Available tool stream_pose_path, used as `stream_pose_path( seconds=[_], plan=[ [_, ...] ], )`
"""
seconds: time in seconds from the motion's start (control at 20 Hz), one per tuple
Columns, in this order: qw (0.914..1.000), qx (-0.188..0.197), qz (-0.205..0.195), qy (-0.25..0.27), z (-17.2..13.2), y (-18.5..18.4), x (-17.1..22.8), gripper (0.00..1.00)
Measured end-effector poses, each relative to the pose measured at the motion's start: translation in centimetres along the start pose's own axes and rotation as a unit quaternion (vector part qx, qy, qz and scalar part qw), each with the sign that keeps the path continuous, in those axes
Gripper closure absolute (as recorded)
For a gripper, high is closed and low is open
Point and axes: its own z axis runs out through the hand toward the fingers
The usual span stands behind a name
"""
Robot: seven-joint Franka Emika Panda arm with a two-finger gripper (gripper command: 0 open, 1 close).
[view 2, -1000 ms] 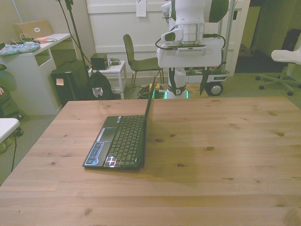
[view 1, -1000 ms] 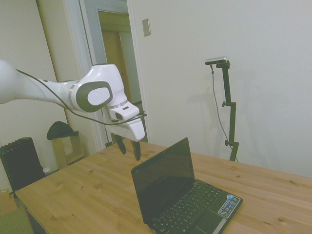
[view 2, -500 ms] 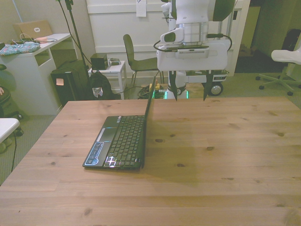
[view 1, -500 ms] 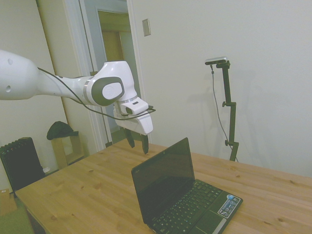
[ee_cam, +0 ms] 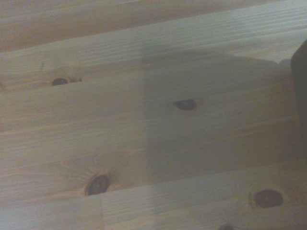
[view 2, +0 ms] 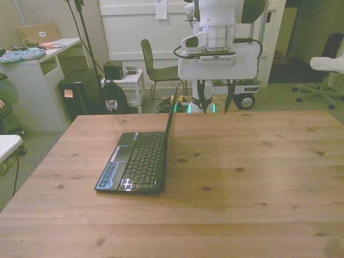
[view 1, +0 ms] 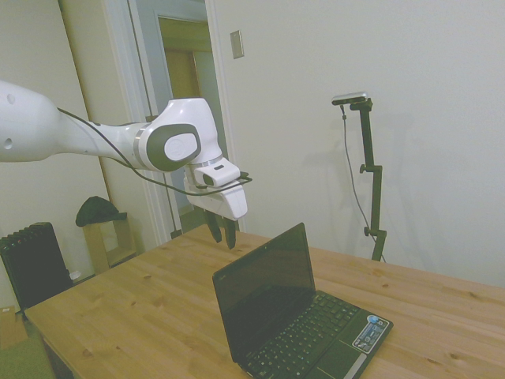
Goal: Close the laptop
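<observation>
Nearest you in the front view, the laptop [view 2: 138, 163] sits open on the wooden table [view 2: 252, 177], toward the front view's left, its keyboard facing that side and its screen standing close to upright. From that camera you see the screen almost edge-on, as a thin dark line rising from the hinge.

Treat the machine as light and rigid, with a stiff hinge as the only resistance. The glossy screen is the fragile part, so you want no pinch on it. My judgement is that you do not need to grasp anything: push on the plain back of the lid, near its top edge, where leverage over the hinge is greatest. Because the base is light, a hard or low shove could slide the whole laptop across the wood instead of folding it.

Farther back, the gripper [view 2: 215, 103] hangs in the air behind the lid, clear of it and holding nothing. Its fingers stand a moderate way apart, neither spread wide nor pressed together.

The side view gives you what the front view hides: the laptop [view 1: 296, 316] shows its full dark screen face and lid angle, and the gripper [view 1: 222, 233] sits above and behind the lid's top corner. The wrist view shows mostly bare planks with knots, plus a dark sliver at one border that may be the laptop [ee_cam: 301, 91].
</observation>
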Motion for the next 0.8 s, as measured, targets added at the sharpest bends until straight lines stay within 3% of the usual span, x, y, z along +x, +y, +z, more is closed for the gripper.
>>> stream_pose_path(
  seconds=[0.35, 0.8],
  plan=[
    [0.9995, -0.007, 0.030, -0.003, 0.3, 3.2, 2.3, 1.00],
    [0.9984, -0.012, 0.055, -0.003, 0.6, 10.0, 8.9, 1.00]
  ],
)
